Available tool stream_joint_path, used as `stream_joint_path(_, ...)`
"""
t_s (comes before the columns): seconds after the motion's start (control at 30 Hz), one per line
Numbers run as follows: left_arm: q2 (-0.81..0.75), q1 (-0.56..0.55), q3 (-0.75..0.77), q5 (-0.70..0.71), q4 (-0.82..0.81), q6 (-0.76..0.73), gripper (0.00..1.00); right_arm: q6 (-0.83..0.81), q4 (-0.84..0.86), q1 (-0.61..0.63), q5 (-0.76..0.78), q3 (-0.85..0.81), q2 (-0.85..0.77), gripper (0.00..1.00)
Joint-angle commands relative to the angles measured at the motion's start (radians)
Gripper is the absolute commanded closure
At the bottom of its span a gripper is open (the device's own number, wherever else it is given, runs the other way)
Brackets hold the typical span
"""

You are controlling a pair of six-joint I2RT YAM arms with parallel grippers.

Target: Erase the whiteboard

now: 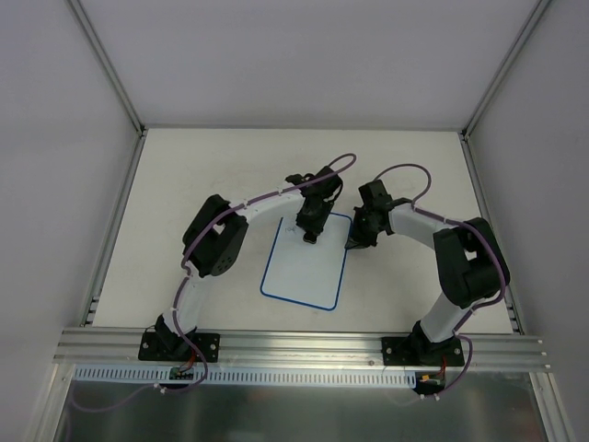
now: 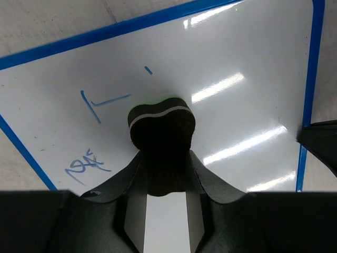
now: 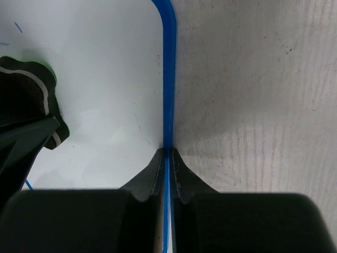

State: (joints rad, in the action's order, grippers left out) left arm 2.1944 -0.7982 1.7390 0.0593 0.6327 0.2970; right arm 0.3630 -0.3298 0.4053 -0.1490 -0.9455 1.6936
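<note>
Left pincer (image 2: pixel 164 158) grips the eraser (image 2: pixel 160 124) on the whiteboard (image 2: pixel 237 63), beside blue marks (image 2: pixel 100 103); right pincer (image 3: pixel 167 154) pinches its right rim.

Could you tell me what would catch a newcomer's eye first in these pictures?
The blue-rimmed whiteboard lies flat at the centre of the top view, with blue scribbles on its face near one edge. The left gripper holds a dark eraser against the board, while the right gripper pinches the board's right edge.
</note>
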Motion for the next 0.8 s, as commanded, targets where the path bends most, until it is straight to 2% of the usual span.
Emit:
stream_joint_path(0.0, 0.021, 0.014, -0.059, 0.051, 0.030, -0.019, 1.00, -0.055, -0.104, 0.013, 0.094, 0.004, 0.055, 1.00)
stream_joint_path(0.27, -0.067, 0.131, -0.228, 0.105, 0.077, 0.040, 1.00, -0.072, -0.160, 0.029, 0.143, -0.013, 0.046, 1.00)
stream_joint_path(0.57, -0.096, 0.246, -0.265, 0.235, 0.159, 0.056, 1.00, -0.076, -0.157, 0.030, 0.175, -0.007, 0.046, 1.00)
stream_joint_path(0.77, -0.154, 0.275, -0.228, 0.231, 0.159, 0.064, 1.00, -0.081, -0.155, 0.033, 0.169, -0.013, 0.043, 1.00)
